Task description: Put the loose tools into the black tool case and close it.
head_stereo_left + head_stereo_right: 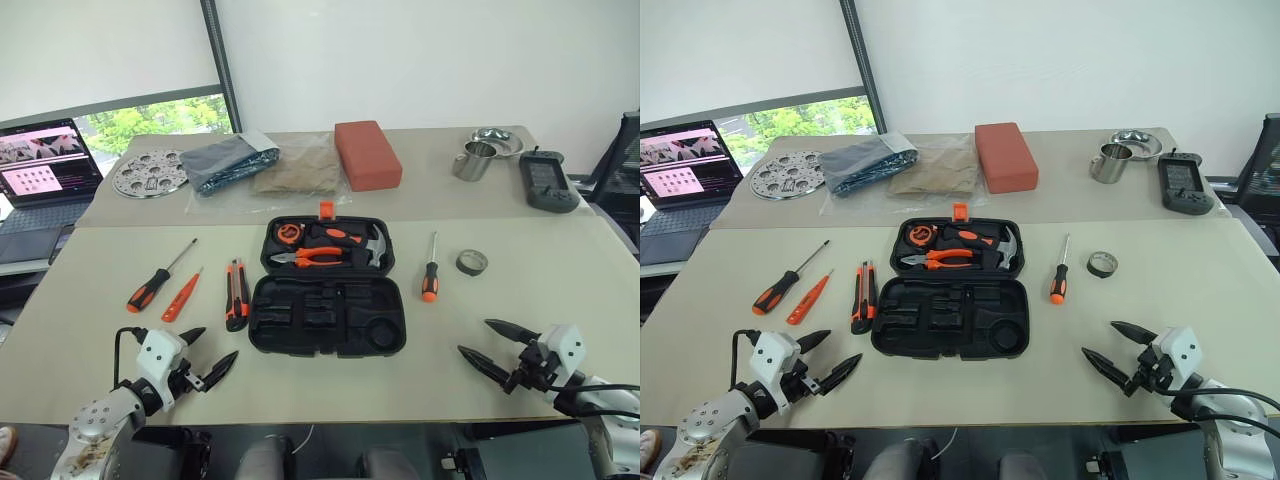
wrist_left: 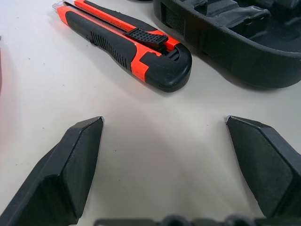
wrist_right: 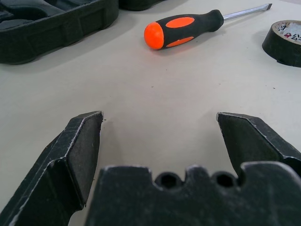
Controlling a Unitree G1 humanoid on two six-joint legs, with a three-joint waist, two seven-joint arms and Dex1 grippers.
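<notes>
The black tool case [image 1: 328,315] lies open in the middle of the table, with pliers and a hammer in its far half. Left of it lie the utility knife [image 1: 237,294], a slim orange screwdriver [image 1: 181,296] and an orange-and-black screwdriver [image 1: 156,280]. To the case's right are a third screwdriver [image 1: 430,270] and the grey tape roll [image 1: 472,262]. My left gripper [image 1: 212,354] hovers open near the table's front edge, short of the knife [image 2: 127,42]. My right gripper [image 1: 485,345] is open too, pointing toward the screwdriver [image 3: 183,27] and tape roll [image 3: 283,41].
On the far table sit a red block [image 1: 366,154], a brown bag [image 1: 298,171], a dark folded cloth [image 1: 229,160], a perforated metal disc [image 1: 150,172], a steel cup [image 1: 474,160] and a dark handheld device [image 1: 546,181]. A laptop [image 1: 42,175] stands at the left.
</notes>
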